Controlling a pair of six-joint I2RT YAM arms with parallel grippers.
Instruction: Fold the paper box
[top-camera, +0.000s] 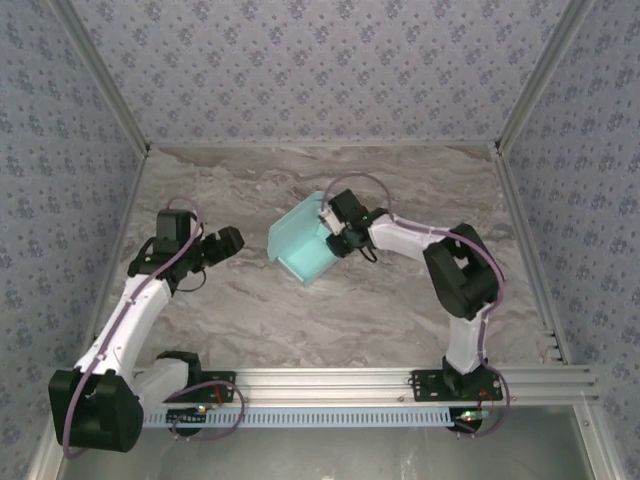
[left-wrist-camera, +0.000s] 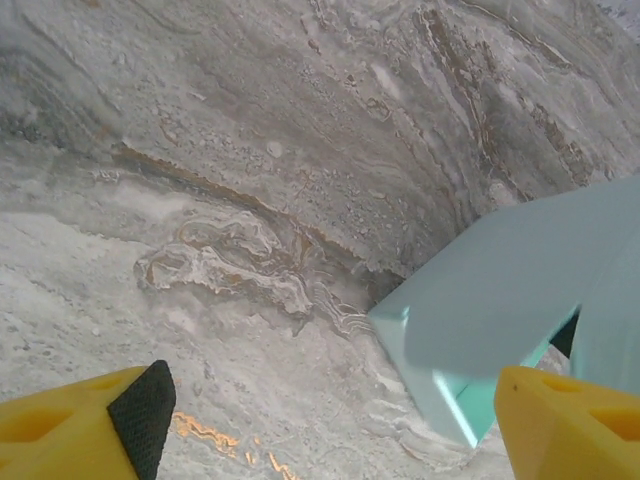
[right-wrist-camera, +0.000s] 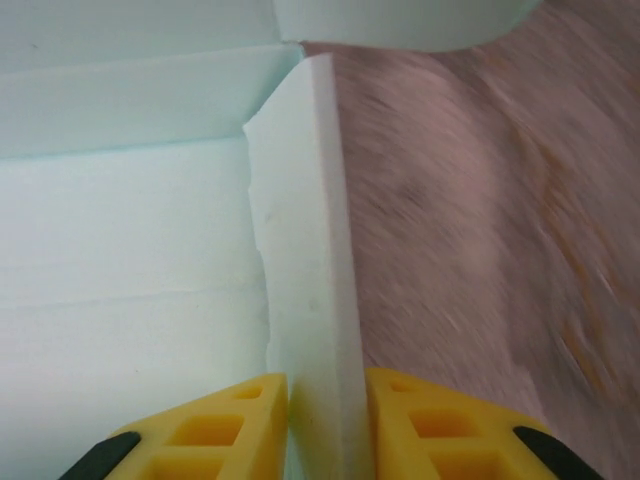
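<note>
I saw the right gripper (top-camera: 338, 233) clenched on the paper box (top-camera: 300, 248). In the right wrist view its yellow fingers (right-wrist-camera: 225, 430) pressed either side of one thin upright card wall at the bottom centre of the frame. The pale blue inside of the box filled the left half, and blurred table lay to the right.

The left gripper (top-camera: 230, 241) stood wide open and held nothing. In the left wrist view its fingers (left-wrist-camera: 90, 425) sat in the two bottom corners with bare marble between them. A corner of the box reached in from the right edge, close to the finger on that side; I could not tell whether they touched.

From the top camera the box lay just above and left of the frame's centre, half-formed, with its open side up. The right gripper was at its right edge, and the left gripper was off to its left with a strip of table between them. I could not tell whether its base sat flat.

The table (top-camera: 320, 320) was bare below the box as far as the metal rail (top-camera: 400, 380) along the bottom. There was more bare surface above it before the patterned back wall (top-camera: 320, 70). The side walls (top-camera: 60, 200) stood well apart from both grippers.
</note>
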